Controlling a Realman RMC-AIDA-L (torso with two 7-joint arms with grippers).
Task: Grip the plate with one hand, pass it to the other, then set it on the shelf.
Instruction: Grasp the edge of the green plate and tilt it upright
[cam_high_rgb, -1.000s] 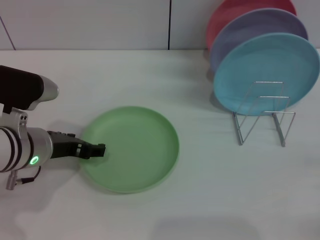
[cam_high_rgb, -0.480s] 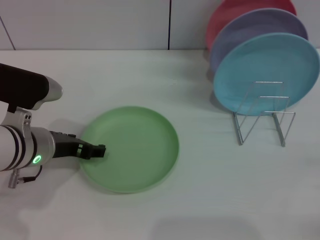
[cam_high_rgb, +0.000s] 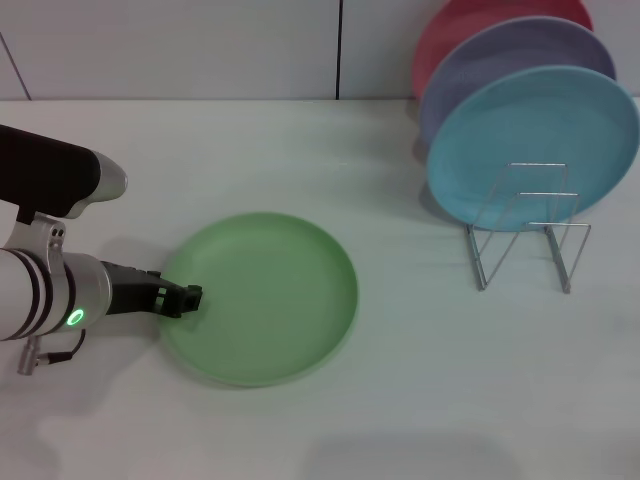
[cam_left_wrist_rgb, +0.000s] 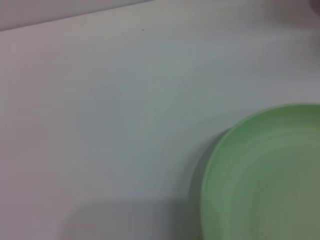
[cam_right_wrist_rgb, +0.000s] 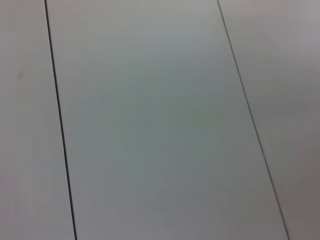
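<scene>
The light green plate (cam_high_rgb: 270, 295) lies flat on the white table, left of centre. It also shows in the left wrist view (cam_left_wrist_rgb: 270, 175), where only part of its rim and inside is visible. My left gripper (cam_high_rgb: 190, 298), black on the silver-white banded arm with the green light, reaches in low from the left and sits over the plate's left rim. The silver wire shelf (cam_high_rgb: 528, 240) stands at the right, with its front dividers free. My right gripper is out of view; the right wrist view shows only grey wall panels.
A sky-blue plate (cam_high_rgb: 530, 140) stands upright in the shelf. A lavender plate (cam_high_rgb: 500, 60) and a red plate (cam_high_rgb: 470, 25) stand behind it. Bare white table (cam_high_rgb: 400, 400) lies between the green plate and the shelf.
My left gripper has started to close at the plate's left rim. The plate has not moved.
</scene>
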